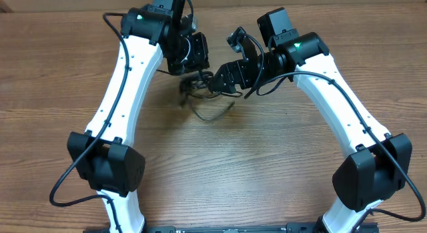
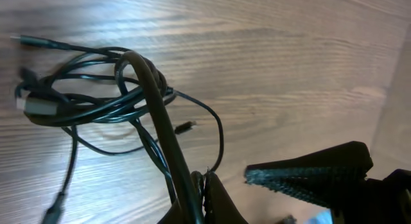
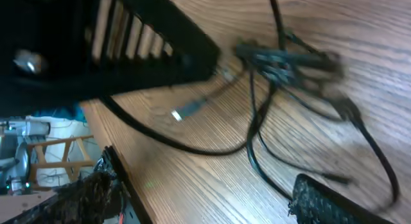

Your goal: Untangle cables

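Overhead, the cables [image 1: 203, 99] hang above the wood-grain surface [image 1: 227, 166] midway between the two arms, a small knot of thin black cords. Nearest the arm bases, a slack loop sags out of the knot. Behind it the bundle's long axis runs roughly left to right, from beneath the left hand [image 1: 192, 71] across to the right hand [image 1: 220, 81].

The left wrist view shows the bundle as several flattened oval coils lying on one another, long side across the frame, glossy and very thin. One strand climbs out of the coils, bends in a tight arch and runs down into the left hand, which is clenched on it. A pale connector [image 2: 35, 105] sits at the coils' left end, and a slim plug [image 2: 26, 39] points to the upper left.

The right wrist view is blurred. The right hand is released, its fingers [image 3: 327, 201] spread wide over the surface, with loose cords trailing from the knot farther off. A silver tip [image 3: 186, 112] points down-left.
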